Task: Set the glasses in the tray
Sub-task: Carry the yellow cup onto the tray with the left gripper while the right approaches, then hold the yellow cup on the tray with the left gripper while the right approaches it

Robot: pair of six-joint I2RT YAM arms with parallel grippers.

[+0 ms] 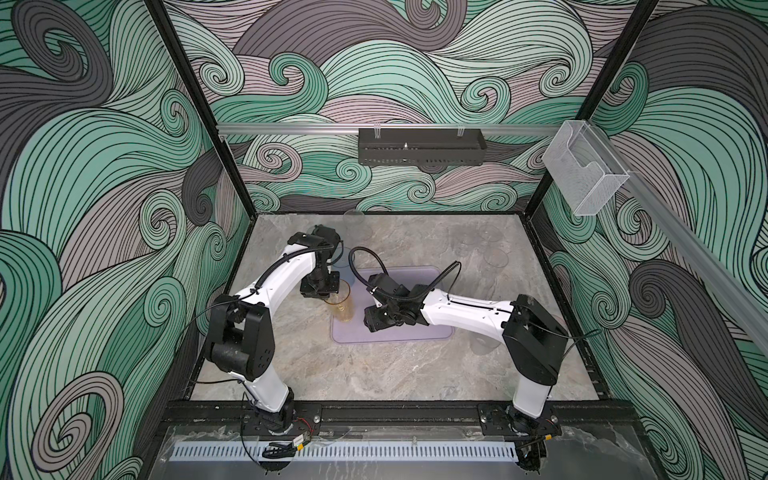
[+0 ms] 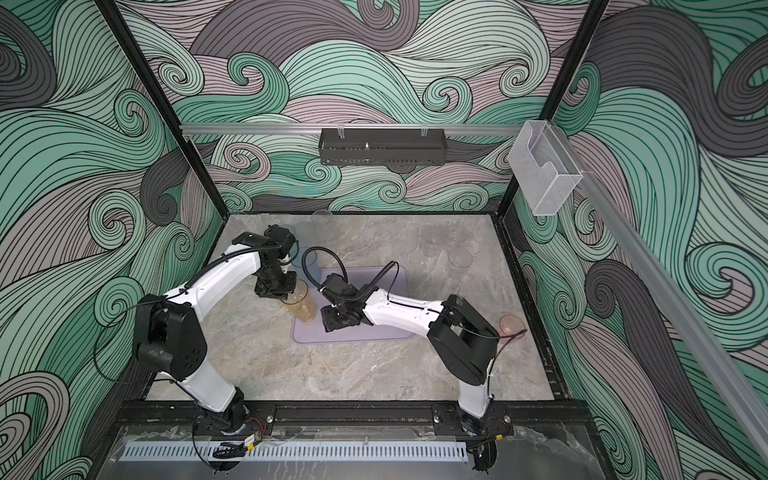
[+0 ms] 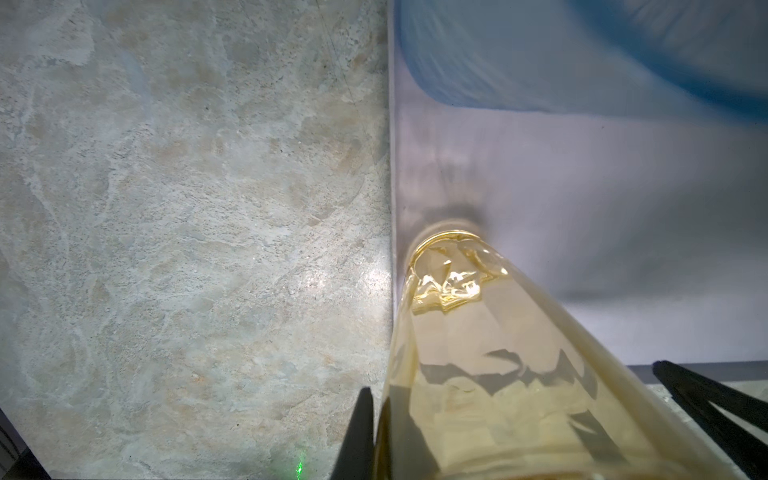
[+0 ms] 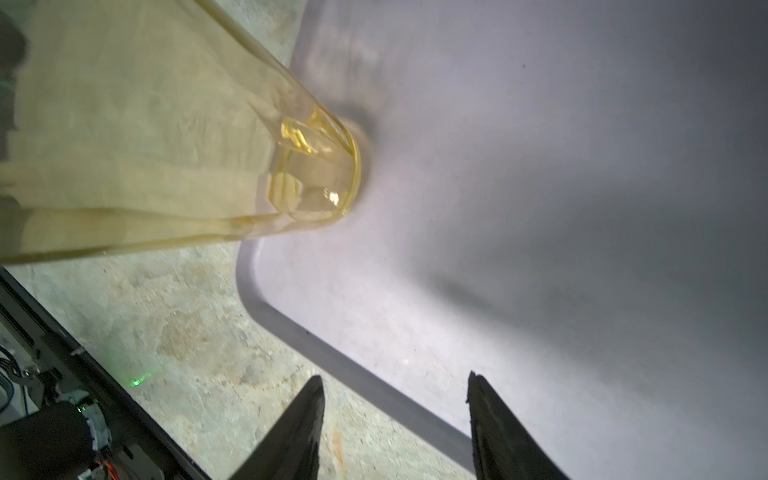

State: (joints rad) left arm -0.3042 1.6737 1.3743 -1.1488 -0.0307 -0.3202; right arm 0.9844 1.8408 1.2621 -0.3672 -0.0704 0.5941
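near the middle of the counter [image 1: 374,374], the left end effector [image 1: 330,295] is clamped on the rim of an amber tumbler [image 1: 343,306] whose base meets the near left corner of the lavender tray [image 1: 395,336]. just right, the right end effector [image 4: 395,376] hovers over the tray, jaws apart, empty.

My left gripper [image 1: 321,291] points straight down at centre frame, pinched shut on the amber tumbler [image 1: 341,305]. My right arm [image 1: 461,309] lies low, reaching leftward. The right gripper [image 4: 395,376] stands parted and empty.
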